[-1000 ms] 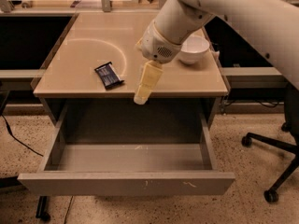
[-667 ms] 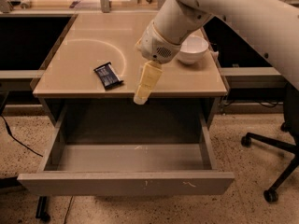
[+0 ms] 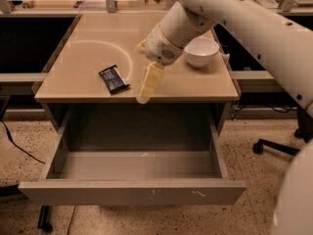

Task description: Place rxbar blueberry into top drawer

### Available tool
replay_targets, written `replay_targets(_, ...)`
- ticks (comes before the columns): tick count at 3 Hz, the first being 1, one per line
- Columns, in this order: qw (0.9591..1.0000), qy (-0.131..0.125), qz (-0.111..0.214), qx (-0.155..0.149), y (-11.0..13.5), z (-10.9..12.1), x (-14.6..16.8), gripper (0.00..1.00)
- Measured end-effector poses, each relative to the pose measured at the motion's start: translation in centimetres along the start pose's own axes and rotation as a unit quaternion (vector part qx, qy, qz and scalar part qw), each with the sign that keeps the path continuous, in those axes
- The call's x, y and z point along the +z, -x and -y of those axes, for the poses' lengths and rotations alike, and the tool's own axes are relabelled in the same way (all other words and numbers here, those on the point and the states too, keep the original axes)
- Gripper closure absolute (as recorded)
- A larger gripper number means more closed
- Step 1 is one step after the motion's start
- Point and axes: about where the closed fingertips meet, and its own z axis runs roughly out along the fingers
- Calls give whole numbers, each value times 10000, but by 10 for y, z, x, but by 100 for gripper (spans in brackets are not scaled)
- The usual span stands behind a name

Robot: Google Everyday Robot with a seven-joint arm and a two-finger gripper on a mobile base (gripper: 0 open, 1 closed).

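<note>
The rxbar blueberry (image 3: 114,78), a small flat dark bar with pale markings, lies on the beige desk (image 3: 88,58) near its front edge, left of centre. My gripper (image 3: 145,91) hangs from the white arm just right of the bar, over the desk's front edge, apart from the bar. The top drawer (image 3: 132,192) is pulled fully open below the desk; nothing shows inside it.
A white bowl (image 3: 201,51) stands on the desk's right side behind the arm. An office chair base (image 3: 274,146) is on the floor at the right. Dark shelves flank the desk on both sides.
</note>
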Motion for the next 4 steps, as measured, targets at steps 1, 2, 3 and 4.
replay_targets(1, 9989, 380, 239, -138, 3, 38, 30, 0)
replay_targets(2, 9955, 718, 583, -219, 17, 67, 60, 0)
replay_targets(3, 9919, 845, 905, -271, 37, 89, 80, 0)
replay_targets(4, 9920, 742, 976, -301, 41, 97, 76, 0)
